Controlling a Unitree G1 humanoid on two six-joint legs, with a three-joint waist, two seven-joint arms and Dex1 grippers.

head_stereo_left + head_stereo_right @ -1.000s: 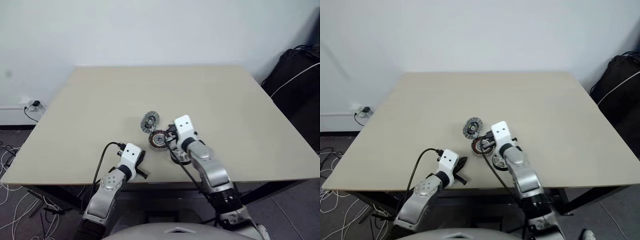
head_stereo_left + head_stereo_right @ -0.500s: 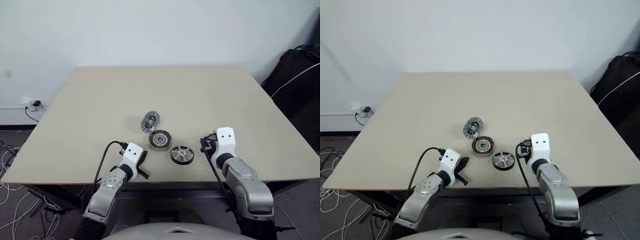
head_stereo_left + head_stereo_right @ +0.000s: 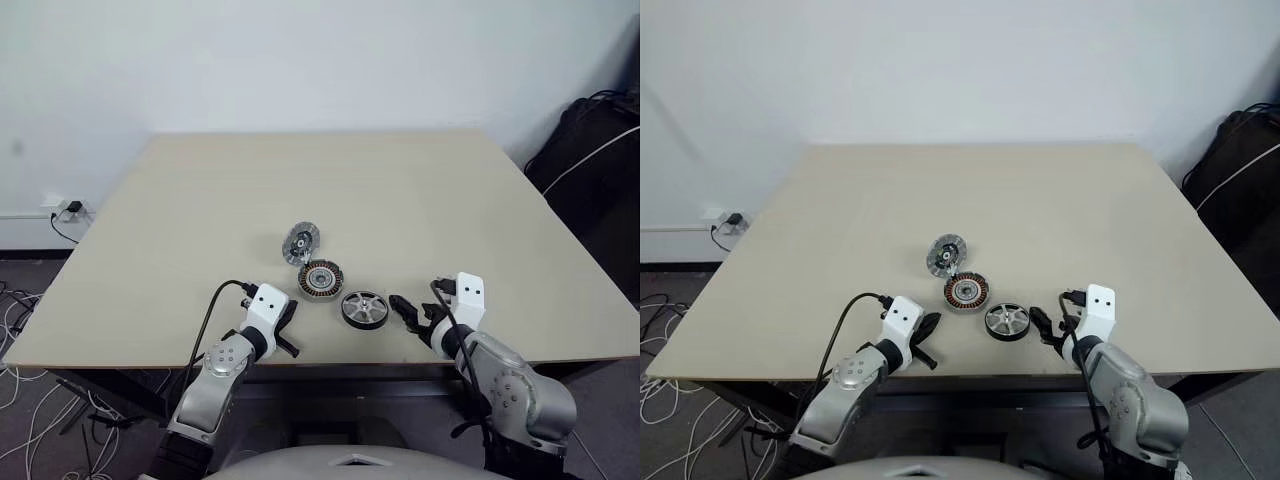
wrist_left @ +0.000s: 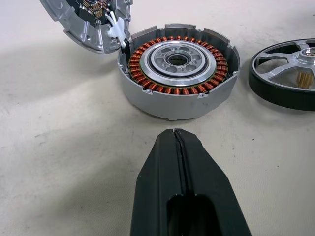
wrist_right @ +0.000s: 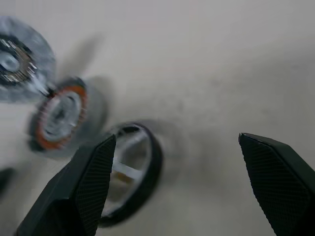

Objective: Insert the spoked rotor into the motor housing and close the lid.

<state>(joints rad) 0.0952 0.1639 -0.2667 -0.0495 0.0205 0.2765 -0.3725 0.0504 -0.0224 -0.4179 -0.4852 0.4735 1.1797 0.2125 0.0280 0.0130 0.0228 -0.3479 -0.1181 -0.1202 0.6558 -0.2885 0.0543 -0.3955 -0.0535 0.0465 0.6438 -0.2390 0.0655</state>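
Three parts lie on the desk (image 3: 180, 210) around the motor housing (image 3: 320, 279): the lid (image 3: 299, 243) touching behind, the spoked rotor (image 3: 363, 308) just right, uninserted; the right gripper (image 3: 408, 312), spread, faces the spoked rotor as if to grasp; the left gripper (image 3: 288, 335), pressed together, waits nearer.

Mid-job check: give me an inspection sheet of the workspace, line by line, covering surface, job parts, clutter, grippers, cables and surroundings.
Surface: beige table, bare apart from the parts.
Job's things: motor housing open, copper coils exposed; spoked rotor flat beside it, not inserted; lid tilted, leaning at the housing's far rim.
Clutter: nothing seen.
Grippers: left gripper shut, empty, pointing at the housing; right gripper open, empty, beside the rotor.
Cables: black cable looping along the left arm; loose wires on the floor.
Surroundings: white wall; wall socket; dark bag.
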